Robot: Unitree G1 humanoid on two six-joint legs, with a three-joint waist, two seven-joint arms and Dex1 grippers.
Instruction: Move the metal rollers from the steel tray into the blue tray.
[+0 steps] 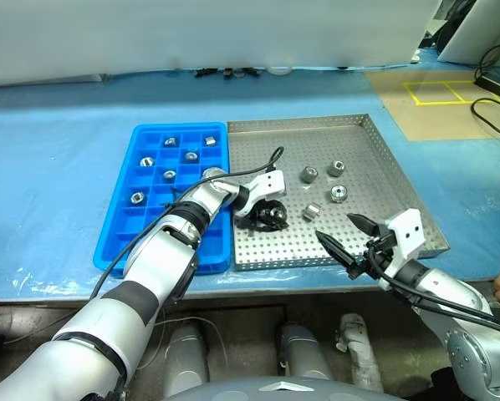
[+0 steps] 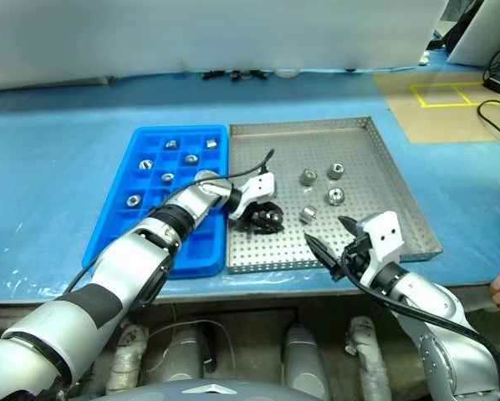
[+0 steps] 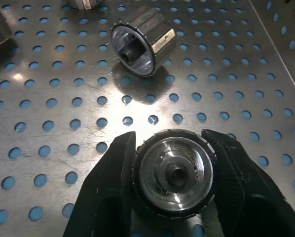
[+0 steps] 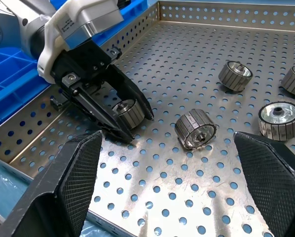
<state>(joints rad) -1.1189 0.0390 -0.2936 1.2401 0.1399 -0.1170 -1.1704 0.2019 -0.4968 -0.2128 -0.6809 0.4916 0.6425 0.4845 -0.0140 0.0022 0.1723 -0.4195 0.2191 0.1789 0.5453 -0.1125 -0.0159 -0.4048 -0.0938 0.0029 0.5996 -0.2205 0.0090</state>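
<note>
A blue sheet covers the table (image 1: pixel 58 167), and on it two trays lie side by side, touching along one edge. The larger is the steel tray (image 1: pixel 375 142), square and shallow, its silver floor punched with rows of round holes and ringed by a low raised rim. To its left sits the narrower blue tray (image 1: pixel 120 221), bright plastic divided into a grid of small square compartments; six metal rollers already rest singly in its far cells, one of them at (image 1: pixel 170 175).

The left gripper (image 3: pixel 174 173) reaches over the blue tray's right edge into the steel tray, near its left middle. Its two black fingers are clenched on a metal roller (image 3: pixel 173 172), pressing it from both sides as it rests on the perforated floor. That roller is a short, stubby grey cylinder with a ribbed outer band, a shiny recessed face and a small central hole.

Four more rollers lie loose in the steel tray. One tipped on its side (image 4: pixel 195 129) is just beside the grasped one; three others (image 1: pixel 308 175), (image 1: pixel 336 168), (image 1: pixel 339 194) cluster farther toward the tray's middle, well apart from the gripper.

The right gripper (image 1: pixel 344 237) hovers over the steel tray's near right part, fingers spread wide, with nothing between them.
</note>
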